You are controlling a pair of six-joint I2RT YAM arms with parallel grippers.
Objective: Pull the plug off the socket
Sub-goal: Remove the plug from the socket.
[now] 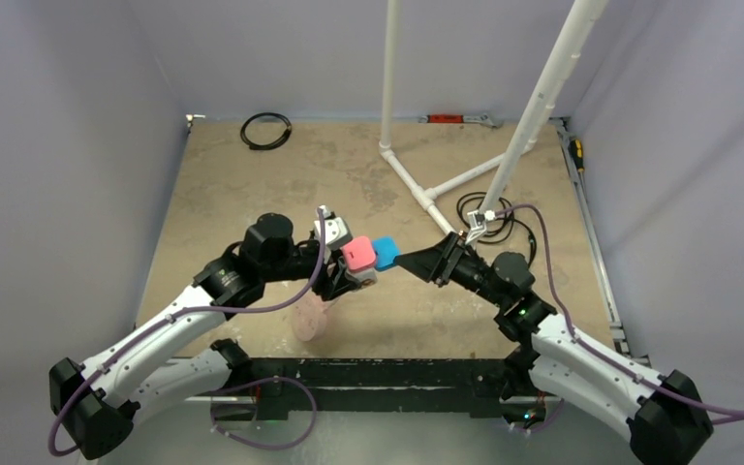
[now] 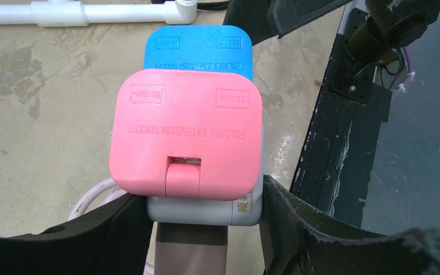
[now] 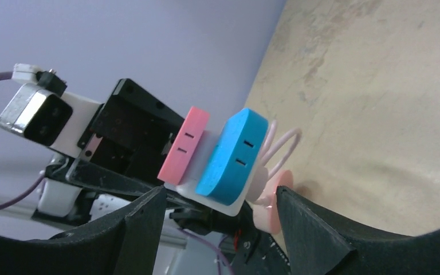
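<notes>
Left wrist: our left gripper [image 2: 197,223] hugs the socket [image 2: 206,209], right gripper [image 3: 220,195] wide; we guess the plug [image 2: 186,134] is hard, light; pinch its edges.

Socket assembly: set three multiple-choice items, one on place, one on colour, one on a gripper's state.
1. The socket is: A on the table; B in the left gripper; C in the right gripper.
2. The flat piece behind the plug is: A green; B blue; C yellow.
3. The right gripper is: A open; B shut on the plug; C unseen.
Key: B, its jaws clamp the cube's sides; B, blue shows past the pink; A, its jaws stand apart.
</notes>
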